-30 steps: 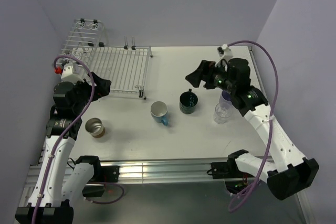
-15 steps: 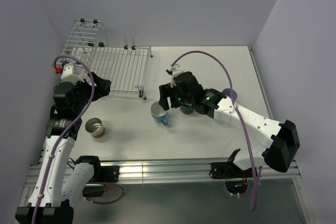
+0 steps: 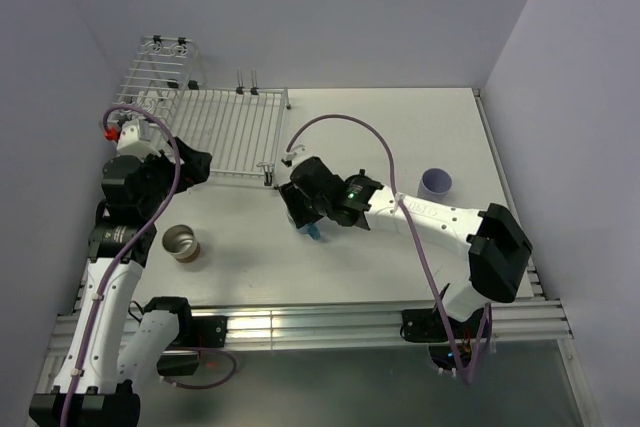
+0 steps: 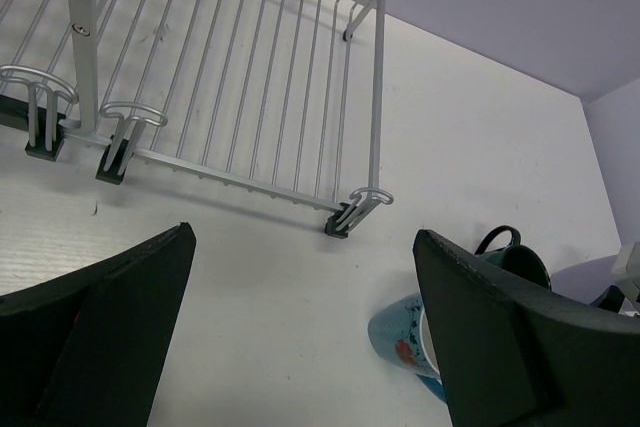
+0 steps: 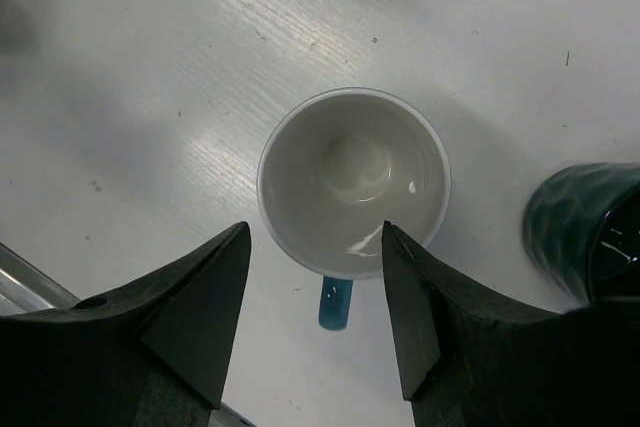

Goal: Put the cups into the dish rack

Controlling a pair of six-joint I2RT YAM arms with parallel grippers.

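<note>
Just above light-blue mug, R gripper wide open; fingers flank it.

Light-blue mug (white inside); dark teal mug; lavender tumbler; white rack.

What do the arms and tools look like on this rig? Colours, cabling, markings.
Both are built from white links with black joint housings: left arm, right arm. A purple cable loops along each arm, and the left one has a red fitting near its wrist. The left tool and right tool have matte black, wedge-shaped fingers.
</note>
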